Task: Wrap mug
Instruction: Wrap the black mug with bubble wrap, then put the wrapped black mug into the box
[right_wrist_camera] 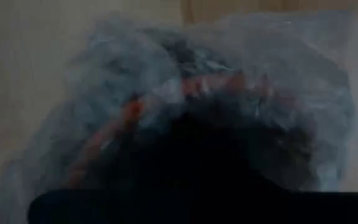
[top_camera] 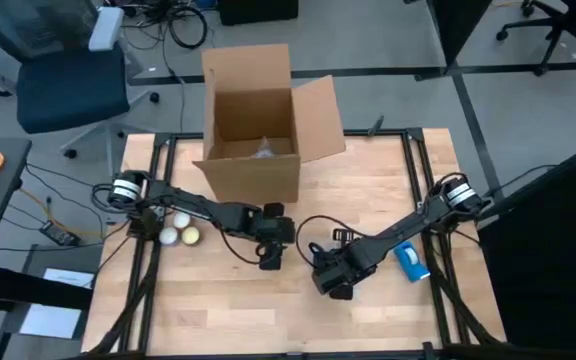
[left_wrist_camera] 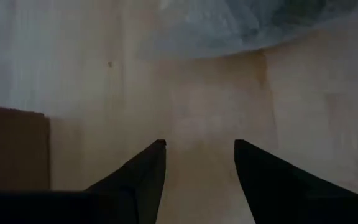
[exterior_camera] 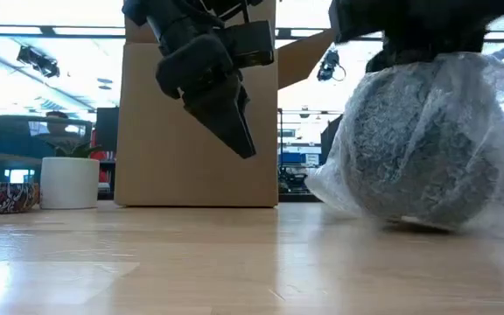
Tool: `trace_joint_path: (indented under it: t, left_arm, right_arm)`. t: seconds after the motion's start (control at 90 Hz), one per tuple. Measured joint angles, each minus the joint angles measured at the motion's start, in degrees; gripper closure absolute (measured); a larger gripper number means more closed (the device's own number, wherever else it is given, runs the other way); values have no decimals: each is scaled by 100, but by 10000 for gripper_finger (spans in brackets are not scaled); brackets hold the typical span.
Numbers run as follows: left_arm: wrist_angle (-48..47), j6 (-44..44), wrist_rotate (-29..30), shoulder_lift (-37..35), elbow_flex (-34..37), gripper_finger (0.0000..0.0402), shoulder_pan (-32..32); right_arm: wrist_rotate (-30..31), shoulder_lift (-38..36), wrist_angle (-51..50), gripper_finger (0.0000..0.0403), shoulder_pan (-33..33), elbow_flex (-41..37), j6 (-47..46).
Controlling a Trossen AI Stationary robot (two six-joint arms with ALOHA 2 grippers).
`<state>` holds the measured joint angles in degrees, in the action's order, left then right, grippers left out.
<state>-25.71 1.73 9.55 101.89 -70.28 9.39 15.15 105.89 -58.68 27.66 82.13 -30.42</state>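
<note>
One bubble-wrapped bundle (top_camera: pixel 180 229) — box (top_camera: pixel 258 125) behind

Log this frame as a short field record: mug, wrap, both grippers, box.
mug: orange-red, seen only through the wrap
wrap: clear bubble wrap bundled round the mug, resting on the table
right gripper: down on top of the bundle; finger state hidden
left gripper: open, empty, above bare table beside the bundle
box: open cardboard, at the table's far edge
</note>
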Motion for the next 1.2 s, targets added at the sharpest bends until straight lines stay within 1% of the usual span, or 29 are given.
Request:
trace_joint_path:
  t: [0.256,0.356,0.411,0.467,0.556,0.689,0.944,1.011,1.067,1.144,1.2]
  left_arm:
    - [0,-6,106,0,0,229,0]
    - [1,-8,106,0,0,229,-1]
    - [0,-8,106,0,0,229,-1]
    - [0,-8,105,0,0,229,-1]
    - [2,-4,105,0,0,229,-1]
    - [0,-2,104,0,0,229,0]
    - [-1,0,104,0,0,229,-2]
    - [0,0,102,0,0,229,-2]
    - [0,0,104,0,0,229,0]
    - [0,-3,102,0,0,229,-1]
    - [-2,-5,104,0,0,229,-2]
  right_arm:
    - [158,-138,-1070,403,178,1231,56]
    - [159,-154,-1073,403,299,1690,56]
    - [68,-158,-1012,403,348,1853,56]
    - [-231,-158,-992,402,384,1925,56]
    - [-702,-158,-1045,398,411,1925,-6]
    - [-958,-126,-1024,378,395,1902,-331]
    - [-1052,-97,-662,301,174,1253,-596]
    - [-1172,-97,-556,282,67,1024,-597]
    - [-1389,-90,-416,268,-27,849,-605]
    - [-1929,-90,88,250,-158,661,-642]
    - [-2166,-90,343,240,-234,545,-567]
